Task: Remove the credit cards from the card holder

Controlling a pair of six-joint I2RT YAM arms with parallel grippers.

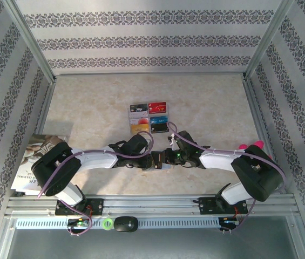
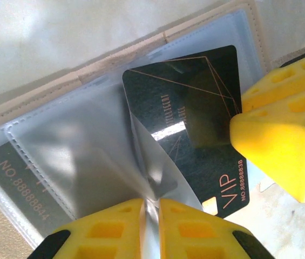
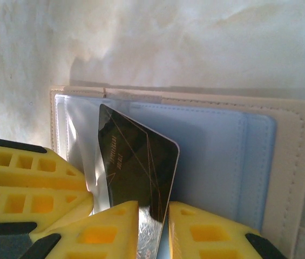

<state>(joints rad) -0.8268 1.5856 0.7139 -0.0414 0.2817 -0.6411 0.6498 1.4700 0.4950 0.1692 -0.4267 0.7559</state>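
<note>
The card holder [image 3: 298, 162] lies open on the table, tan rim round grey-blue panels and clear sleeves. My left gripper [image 2: 151, 204] is shut on a clear plastic sleeve [image 2: 87, 156] of the card holder [image 2: 44, 91], pulling it up into a ridge. A black VIP credit card [image 2: 195, 118] sticks halfway out of that sleeve. My right gripper [image 3: 153, 208] straddles the right edge of this black card [image 3: 136, 162], jaws slightly apart around it. One right finger [image 2: 282, 135] sits at the card's right edge. Another dark card [image 2: 17, 178] stays inside a sleeve. Both grippers meet at the table's near centre [image 1: 157, 159].
Several colourful cards [image 1: 148, 117] lie in a grid just beyond the grippers. A printed booklet [image 1: 33, 156] rests at the left edge under the left arm. Patterned walls close in the table [image 1: 206, 102] on three sides. A metal rail [image 1: 157, 202] runs along the near edge.
</note>
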